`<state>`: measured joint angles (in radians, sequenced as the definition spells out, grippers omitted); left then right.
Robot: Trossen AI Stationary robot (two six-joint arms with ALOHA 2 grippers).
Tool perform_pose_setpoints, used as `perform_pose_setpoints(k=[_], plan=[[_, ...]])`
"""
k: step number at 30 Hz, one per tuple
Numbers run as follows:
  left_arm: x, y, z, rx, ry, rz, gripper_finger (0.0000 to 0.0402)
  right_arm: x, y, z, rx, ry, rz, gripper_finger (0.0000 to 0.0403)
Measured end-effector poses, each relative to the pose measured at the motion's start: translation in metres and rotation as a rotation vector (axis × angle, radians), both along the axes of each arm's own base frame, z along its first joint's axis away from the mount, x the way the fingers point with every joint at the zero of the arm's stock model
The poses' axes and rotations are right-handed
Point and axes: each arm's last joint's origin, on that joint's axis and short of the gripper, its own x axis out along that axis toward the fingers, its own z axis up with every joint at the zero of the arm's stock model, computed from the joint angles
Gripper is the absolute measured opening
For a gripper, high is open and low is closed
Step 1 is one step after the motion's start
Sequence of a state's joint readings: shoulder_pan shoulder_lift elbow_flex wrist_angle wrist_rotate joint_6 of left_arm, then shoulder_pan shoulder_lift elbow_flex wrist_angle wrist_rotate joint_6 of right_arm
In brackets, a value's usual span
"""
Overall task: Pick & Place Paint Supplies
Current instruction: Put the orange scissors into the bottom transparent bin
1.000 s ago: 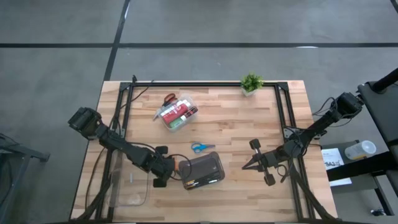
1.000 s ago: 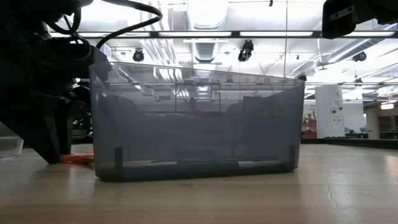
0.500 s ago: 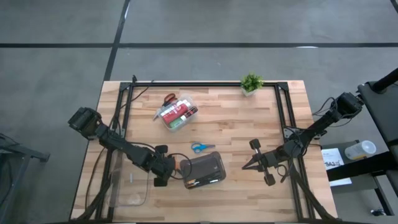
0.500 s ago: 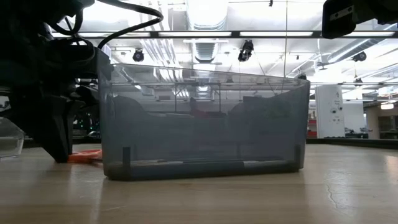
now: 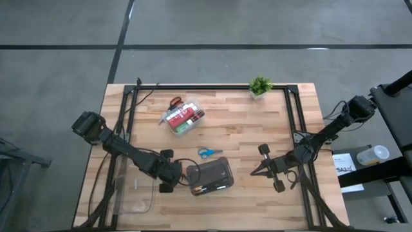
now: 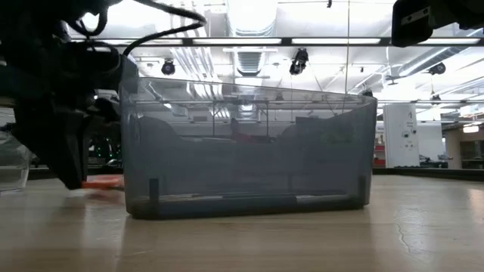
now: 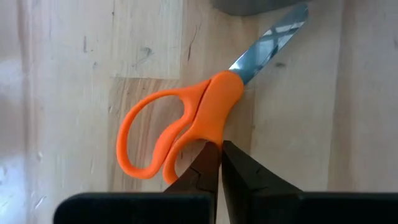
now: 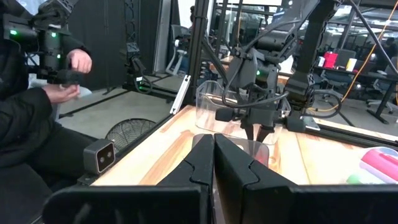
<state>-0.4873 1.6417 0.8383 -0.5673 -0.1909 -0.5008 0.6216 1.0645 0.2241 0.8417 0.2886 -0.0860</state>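
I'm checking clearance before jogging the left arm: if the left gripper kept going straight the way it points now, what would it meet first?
The left gripper, shut, has its tips right at the orange scissors; their handle comes first. Whether it already touches or pinches the handle is unclear.

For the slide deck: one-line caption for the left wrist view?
Left hand shut at the handle of the orange scissors lying flat on the wooden table.

light: even and bright overhead, soft faint shadows on the table (image 5: 244, 135)
glare: ceiling lamps (image 6: 249, 17) blown out in low view
backlit: left arm (image 6: 53, 98) a dark silhouette
blur: orange scissors (image 7: 186, 124) slightly soft
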Motion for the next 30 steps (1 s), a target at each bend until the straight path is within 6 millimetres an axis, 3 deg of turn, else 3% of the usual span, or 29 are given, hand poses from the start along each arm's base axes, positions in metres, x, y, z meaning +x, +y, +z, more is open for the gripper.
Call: perform_pose_setpoints(k=[12, 19, 25, 30], plan=[[0.007, -0.003, 0.030, 0.040, 0.060, -0.002, 0.0012, 0.000, 0.000, 0.000, 0.000, 0.000, 0.000, 0.0008], [0.004, -0.002, 0.065, 0.036, 0.041, -0.006, 0.0012, 0.000, 0.000, 0.000, 0.000, 0.000, 0.000, 0.0008], [-0.009, 0.004, 0.099, 0.005, -0.003, 0.025, 0.0011, 0.000, 0.000, 0.000, 0.000, 0.000, -0.001, 0.0008], [-0.027, 0.013, 0.121, -0.053, -0.038, 0.173, 0.0011, 0.000, 0.000, 0.000, -0.001, 0.000, -0.001, 0.0008]])
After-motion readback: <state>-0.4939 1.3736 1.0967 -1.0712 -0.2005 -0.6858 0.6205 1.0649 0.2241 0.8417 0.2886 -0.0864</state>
